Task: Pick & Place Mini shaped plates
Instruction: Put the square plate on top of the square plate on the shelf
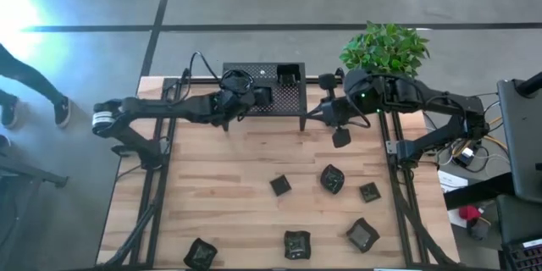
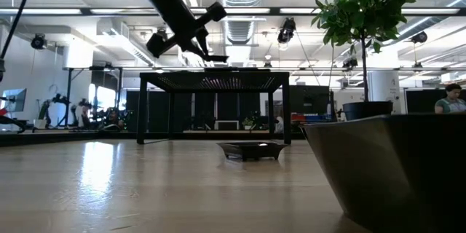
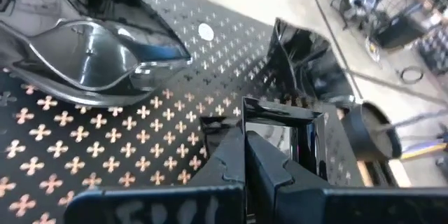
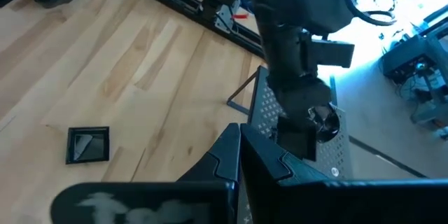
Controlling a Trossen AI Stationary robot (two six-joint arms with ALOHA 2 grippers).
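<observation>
Our left gripper (image 3: 245,155) hovers over the perforated rack (image 1: 292,102) at the table's (image 1: 229,178) twelve o'clock edge, its jaws pressed together on the near rim of a square mini plate (image 3: 283,136) resting on the rack. Two more plates sit there: a leaf-shaped one (image 3: 84,52) and a dark angular one (image 3: 304,59) beyond it. Our right gripper (image 4: 239,155) hangs just off the rack's three o'clock end, jaws together and holding nothing. Six further plates lie scattered on the wood toward five and six o'clock, the nearest (image 1: 280,185) close to centre.

We judge the release to be the risky part. The glossy rim may cling to the jaws and tip the plate as they part. A sideways drift could nudge the leaf-shaped plate. Our arms are near each other here, so a careless swing could bring them into contact.
</observation>
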